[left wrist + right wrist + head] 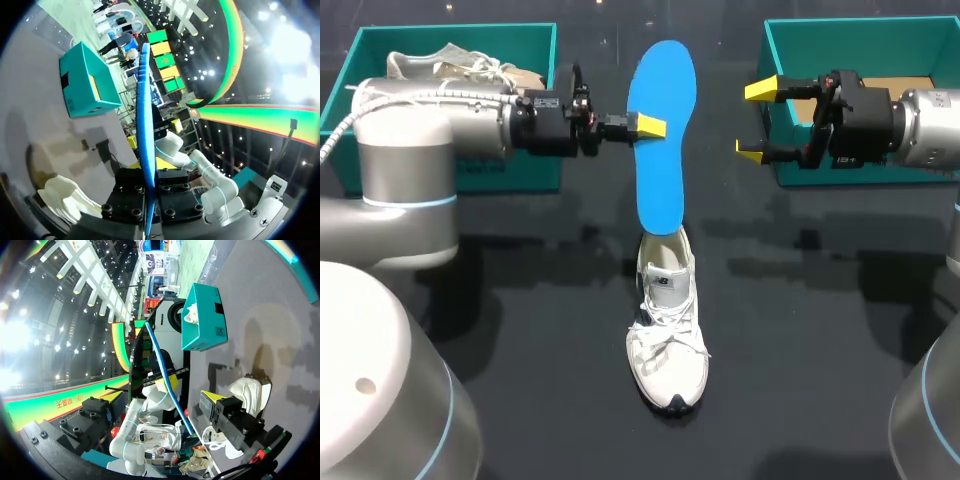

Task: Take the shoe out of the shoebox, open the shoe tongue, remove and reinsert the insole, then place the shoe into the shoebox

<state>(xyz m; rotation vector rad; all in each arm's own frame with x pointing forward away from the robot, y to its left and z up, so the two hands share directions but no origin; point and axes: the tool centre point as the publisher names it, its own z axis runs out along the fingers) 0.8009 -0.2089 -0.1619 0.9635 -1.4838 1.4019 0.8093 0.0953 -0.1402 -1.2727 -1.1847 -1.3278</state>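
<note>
Evidently the insole step: left jaws grip the blue insole (660, 150), its lower end above the shoe (668, 340); right jaws hang open beyond the shoe, which likely needs steadying next.

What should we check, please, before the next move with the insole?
1. Left gripper shut on the blue insole: ok, fingers pinch its edge.
2. Insole's lower end at the white sneaker's opening: not ok, it is in the air above the shoe.
3. Sneaker steadied by a gripper: not ok, nothing holds it.
4. Right gripper open and apart from the insole: ok.
5. Room in the right shoebox: cannot tell, the right arm hides much of its inside.
</note>
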